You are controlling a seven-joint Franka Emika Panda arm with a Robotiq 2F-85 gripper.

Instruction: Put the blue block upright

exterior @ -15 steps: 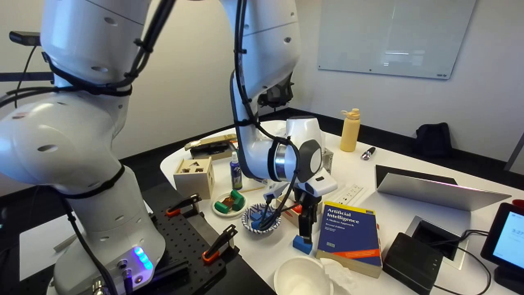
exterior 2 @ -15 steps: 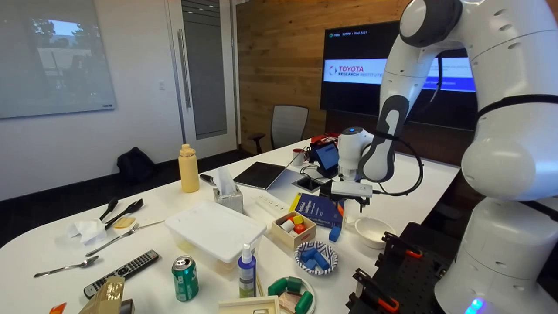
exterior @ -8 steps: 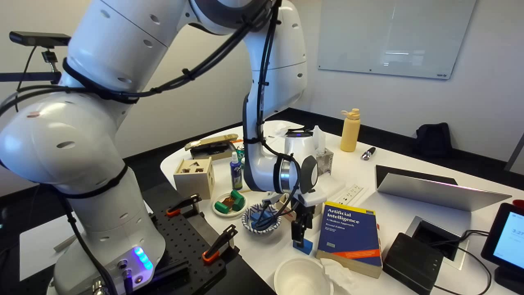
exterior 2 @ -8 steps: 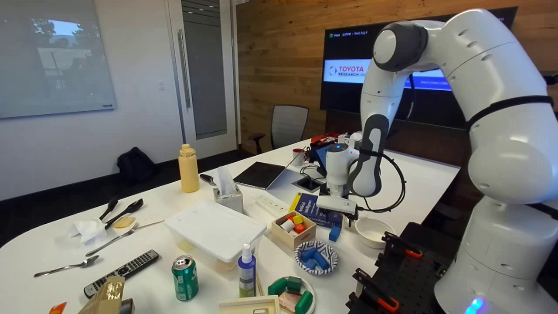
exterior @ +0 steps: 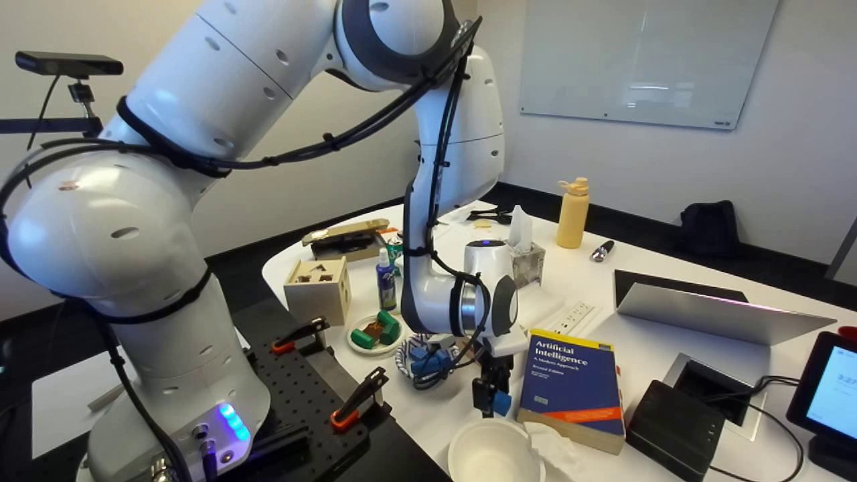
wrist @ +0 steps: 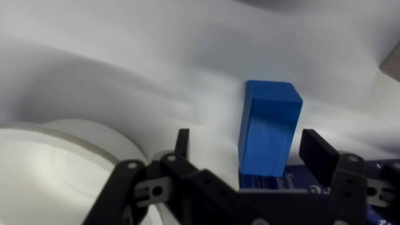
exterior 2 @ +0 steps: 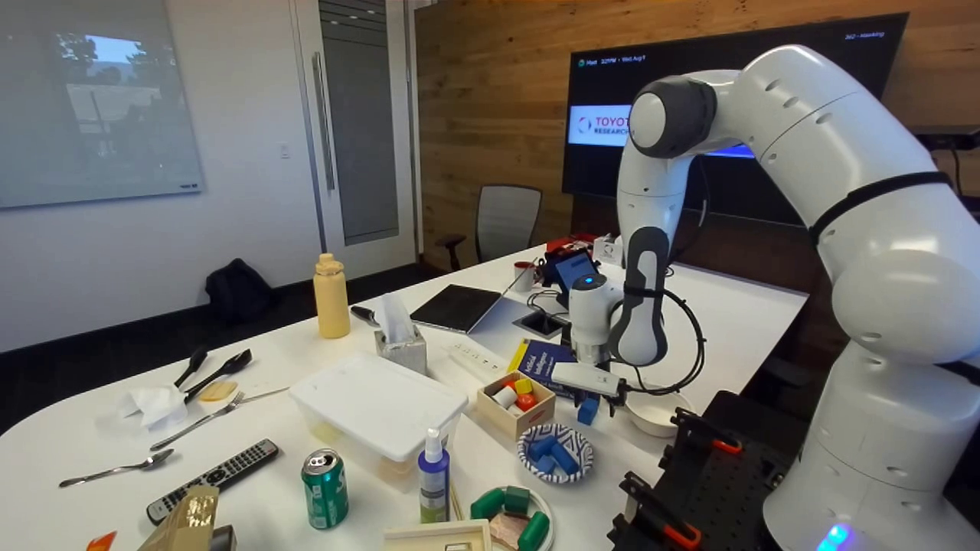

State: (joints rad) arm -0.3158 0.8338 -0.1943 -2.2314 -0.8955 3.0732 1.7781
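A blue block (wrist: pixel 270 134) appears to lie on its long side on the white table, close to the blue book. It also shows in both exterior views (exterior: pixel 501 404) (exterior 2: pixel 588 411), partly covered by the gripper in one of them. My gripper (wrist: pixel 246 137) is open, low above the block. In the wrist view the block stands between the two fingers, with a gap on each side. The right finger (wrist: pixel 317 156) is nearer to the block than the left finger (wrist: pixel 182 142). The gripper touches nothing that I can see.
A white bowl (exterior: pixel 469 435) stands close beside the gripper. The thick book (exterior: pixel 572 381) lies on the block's other side. A patterned bowl (exterior 2: pixel 528 464) with several blue blocks and a wooden box (exterior 2: pixel 501 417) with coloured pieces stand near. Clamps (exterior: pixel 361 398) edge the robot's mount.
The arm has come down, and the gripper has lowered towards the table over the blue block. The block has not visibly moved.
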